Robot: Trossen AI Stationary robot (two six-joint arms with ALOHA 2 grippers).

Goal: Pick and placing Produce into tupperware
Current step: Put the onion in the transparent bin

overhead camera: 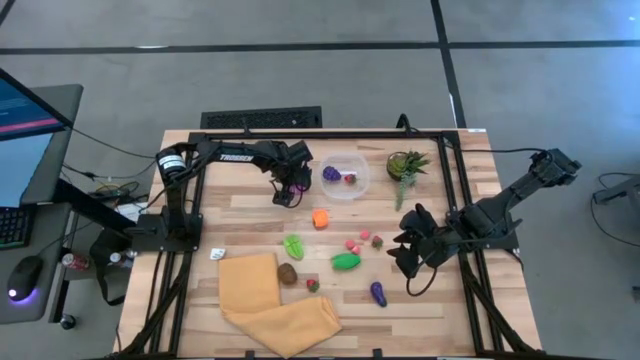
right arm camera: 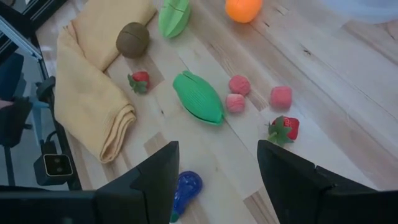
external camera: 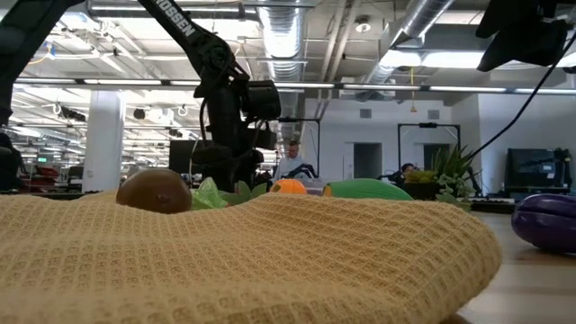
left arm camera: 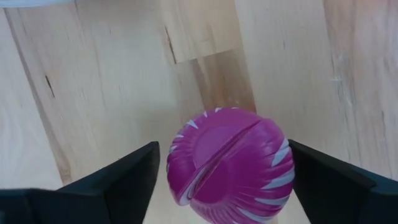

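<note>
My left hand (overhead camera: 289, 192) hangs just left of the tupperware (overhead camera: 344, 176), its fingers (left arm camera: 118, 180) spread wide on either side of a magenta striped piece (left arm camera: 229, 163); I see a slim gap on the left side only, so I cannot tell whether it is gripped. On that arm I can read white lettering, "TROSSEN" (overhead camera: 237, 157), running along the link toward the tupperware.

Inside the tupperware lie a purple piece (overhead camera: 331, 173) and a small red piece (overhead camera: 350, 179). Nearer me than the tupperware, the rest of the produce is scattered on the table (overhead camera: 250, 215): an orange piece (overhead camera: 320, 218), a light green leafy one (overhead camera: 293, 245), a brown one (overhead camera: 287, 273) touching the yellow cloth (overhead camera: 270, 305), a strawberry (overhead camera: 312, 285), a green corn-like piece (overhead camera: 346, 261), pink balls (overhead camera: 354, 245) and a purple eggplant (overhead camera: 378, 293).

Right of the tupperware stands a potted plant (overhead camera: 405, 166). My right hand (overhead camera: 405, 255) waits well to the right of the tupperware and nearer me, fingers (right arm camera: 158, 177) half apart, holding nothing.
</note>
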